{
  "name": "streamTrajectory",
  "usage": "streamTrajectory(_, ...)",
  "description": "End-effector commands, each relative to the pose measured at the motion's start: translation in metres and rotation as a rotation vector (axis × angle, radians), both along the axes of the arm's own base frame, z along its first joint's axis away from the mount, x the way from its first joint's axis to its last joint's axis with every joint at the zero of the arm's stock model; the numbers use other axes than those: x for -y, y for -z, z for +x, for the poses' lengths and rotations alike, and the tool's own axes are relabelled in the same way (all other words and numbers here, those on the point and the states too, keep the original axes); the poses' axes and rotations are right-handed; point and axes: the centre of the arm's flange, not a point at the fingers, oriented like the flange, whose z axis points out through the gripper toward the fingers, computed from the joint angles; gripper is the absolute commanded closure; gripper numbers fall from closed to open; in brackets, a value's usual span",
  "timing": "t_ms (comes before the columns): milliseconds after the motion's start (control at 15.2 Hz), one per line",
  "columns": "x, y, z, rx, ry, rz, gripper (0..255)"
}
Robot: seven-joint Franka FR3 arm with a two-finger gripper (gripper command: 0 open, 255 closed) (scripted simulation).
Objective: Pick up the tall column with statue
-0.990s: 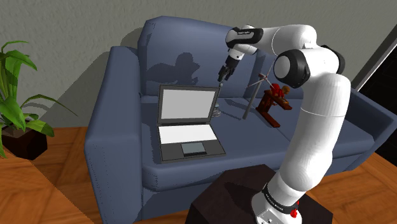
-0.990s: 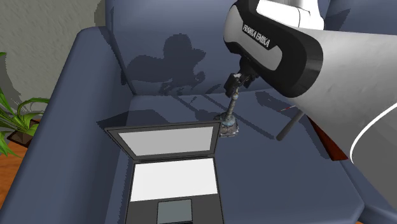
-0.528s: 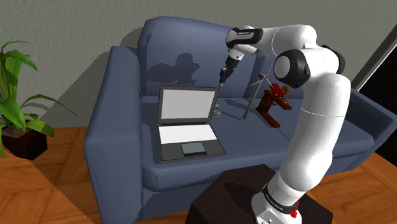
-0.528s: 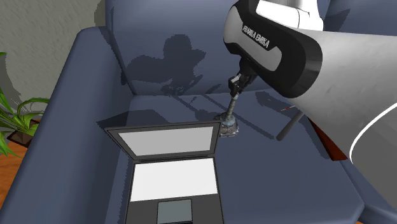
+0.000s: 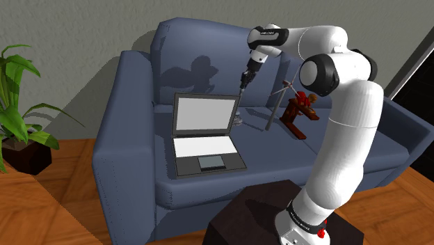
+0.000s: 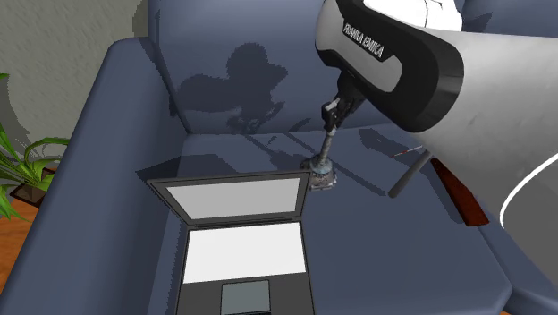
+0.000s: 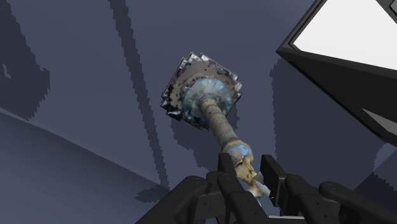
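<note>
Black tool (image 7: 248, 167) clasps the column (image 7: 213, 118) up top (laptop (image 6: 237, 243) edge just beside base).

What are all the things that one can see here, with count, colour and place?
floor: 1, brown wood, under everything
sofa: 1, blue, on the floor
laptop: 1, dark with white screen, open on the sofa's seat
column: 1, grey and tan, beside the laptop's screen, held at its top
rod: 1, dark, leaning on the seat
figure: 1, red-brown, on the seat beside the rod
plant: 1, green, potted, at the shoulder view's left
stand: 1, dark, before the sofa
arm: 1, white, dark joints
gripper: 1, black, shut on the column's top
</note>
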Motion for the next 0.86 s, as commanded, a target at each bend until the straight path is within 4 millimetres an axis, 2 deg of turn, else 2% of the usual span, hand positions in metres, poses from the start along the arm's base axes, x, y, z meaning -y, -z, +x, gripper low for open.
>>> streamTrajectory(0,0.001,-0.01,-0.001,0.001,0.0,0.0,255)
streamTrajectory(660,0.001,-0.063,-0.001,0.001,0.0,0.0,255)
streamTrajectory(792,0.001,-0.064,-0.001,0.001,0.0,0.0,255)
